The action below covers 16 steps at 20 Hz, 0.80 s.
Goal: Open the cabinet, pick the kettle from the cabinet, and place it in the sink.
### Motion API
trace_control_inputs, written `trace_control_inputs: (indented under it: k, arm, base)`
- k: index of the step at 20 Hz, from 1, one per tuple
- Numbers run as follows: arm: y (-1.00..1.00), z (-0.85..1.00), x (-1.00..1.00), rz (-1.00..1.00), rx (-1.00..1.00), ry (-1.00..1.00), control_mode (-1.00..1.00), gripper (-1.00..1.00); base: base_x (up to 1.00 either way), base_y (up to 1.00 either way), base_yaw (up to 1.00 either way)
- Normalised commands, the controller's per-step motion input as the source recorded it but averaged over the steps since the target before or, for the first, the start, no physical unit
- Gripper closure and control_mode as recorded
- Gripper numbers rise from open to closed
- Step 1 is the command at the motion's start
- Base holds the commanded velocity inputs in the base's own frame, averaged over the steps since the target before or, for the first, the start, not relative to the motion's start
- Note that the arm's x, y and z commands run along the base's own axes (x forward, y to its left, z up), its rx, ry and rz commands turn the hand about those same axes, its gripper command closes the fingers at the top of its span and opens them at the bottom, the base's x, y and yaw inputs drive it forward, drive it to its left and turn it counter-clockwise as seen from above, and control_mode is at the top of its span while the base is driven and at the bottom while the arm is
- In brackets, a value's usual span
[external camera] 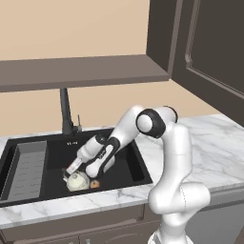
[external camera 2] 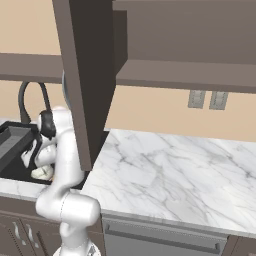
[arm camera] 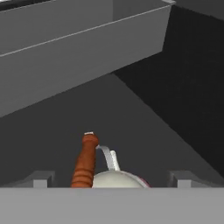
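Note:
The cream-white kettle (external camera: 77, 181) sits on the floor of the black sink (external camera: 121, 164), near its front wall. In the hand view the kettle's rounded top (arm camera: 117, 179) and reddish-orange handle (arm camera: 85, 162) lie between my two fingertips (arm camera: 42, 178), which stand wide apart and clear of it. My gripper (external camera: 80, 171) hovers open just above the kettle, reaching down into the basin. From the right base view the kettle (external camera 2: 42, 173) peeks out behind my arm. The dark brown cabinet (external camera: 209, 52) stands with its door (external camera 2: 87, 75) swung open.
A tall black faucet (external camera: 65, 112) rises behind the basin, and a ribbed grey draining section (external camera: 28, 169) fills its left end. White marble counter (external camera 2: 175, 170) stretches to the right. The open door hangs over the counter beside my arm. Wall outlets (external camera 2: 205, 100) sit at the back.

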Motion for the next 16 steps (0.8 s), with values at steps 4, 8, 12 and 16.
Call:
trace_control_inputs:
  k: [4,8,12,16]
  arm:
    - [-0.24,0.56,-0.31,0.03,-0.02,-0.09,-1.0,-1.0]
    - [-0.27,0.64,-0.33,0.03,-0.04,-0.07,-1.0,-1.0]
    - [-0.33,0.71,-0.31,0.02,-0.03,-0.06,-1.0,-1.0]
    - [-0.44,0.86,-0.3,0.01,-0.01,-0.07,-1.0,-1.0]
  base:
    - [0.0,0.0,0.0]
    - [0.0,0.0,0.0]
    - [0.0,0.0,0.0]
    - [0.0,0.0,0.0]
